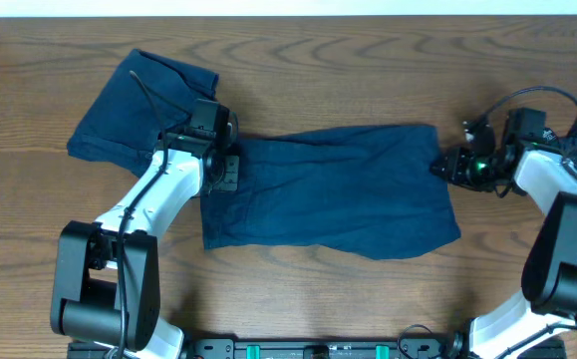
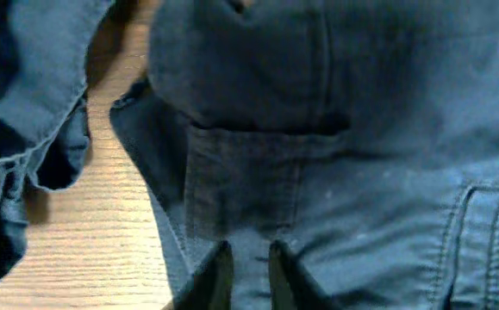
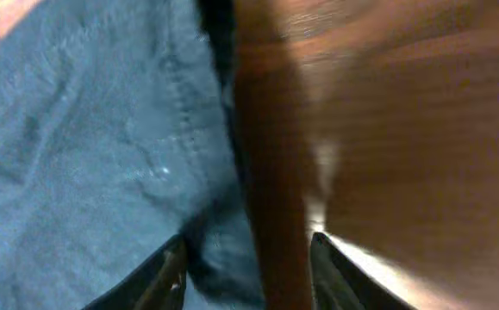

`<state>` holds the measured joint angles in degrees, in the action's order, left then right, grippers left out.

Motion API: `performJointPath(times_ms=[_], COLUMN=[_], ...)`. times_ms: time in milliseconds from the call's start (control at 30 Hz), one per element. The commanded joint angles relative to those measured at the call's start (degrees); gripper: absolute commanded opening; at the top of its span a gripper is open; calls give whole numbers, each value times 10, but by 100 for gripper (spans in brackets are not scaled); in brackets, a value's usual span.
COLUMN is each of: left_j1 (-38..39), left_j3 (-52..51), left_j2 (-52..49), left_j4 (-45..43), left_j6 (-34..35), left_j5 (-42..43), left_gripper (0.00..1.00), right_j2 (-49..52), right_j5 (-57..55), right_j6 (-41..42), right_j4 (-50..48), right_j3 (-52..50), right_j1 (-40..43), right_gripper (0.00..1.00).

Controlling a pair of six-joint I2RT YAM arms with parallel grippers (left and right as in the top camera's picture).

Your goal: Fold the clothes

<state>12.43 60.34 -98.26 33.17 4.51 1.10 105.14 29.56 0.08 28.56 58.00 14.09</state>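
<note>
A pair of dark navy shorts (image 1: 328,189) lies spread across the middle of the table. My left gripper (image 1: 223,170) is at its left edge. In the left wrist view its fingers (image 2: 247,254) are nearly together, closing just above the navy shorts (image 2: 335,172) near a pocket seam. My right gripper (image 1: 439,165) is at the right edge of the same shorts. In the right wrist view its fingers (image 3: 247,250) are wide apart, straddling the hem of the shorts (image 3: 102,138), with bare wood on one side. A second pair of navy shorts (image 1: 144,105) lies crumpled at the back left.
The table is brown wood (image 1: 368,60). The second shorts pair shows at the left of the left wrist view (image 2: 25,95), close to the first pair's edge. Black cables (image 1: 557,110) loop near the right arm at the table's right edge.
</note>
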Motion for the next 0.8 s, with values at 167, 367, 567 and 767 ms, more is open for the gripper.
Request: performJointPath(times_ms=[167,367,567,767], left_j1=[-10,-38,-50,-50], left_j3=[-4,-4,-4,-4], left_j2=[13,49,63,54], left_j4=[31,56,37,-22], left_j6=[-2,-2,2,2], left_j5=[3,3,72,161], left_gripper=[6,6,9,49], right_j2=[5,-25,-43,-43], right_j5=[-38,-94,-55,-55], right_j6=[13,20,22,22], right_j4=[12,56,58,60], right_j3=[5,5,5,5], right_j1=[-14,21,42,42], right_gripper=[1,1,1,1])
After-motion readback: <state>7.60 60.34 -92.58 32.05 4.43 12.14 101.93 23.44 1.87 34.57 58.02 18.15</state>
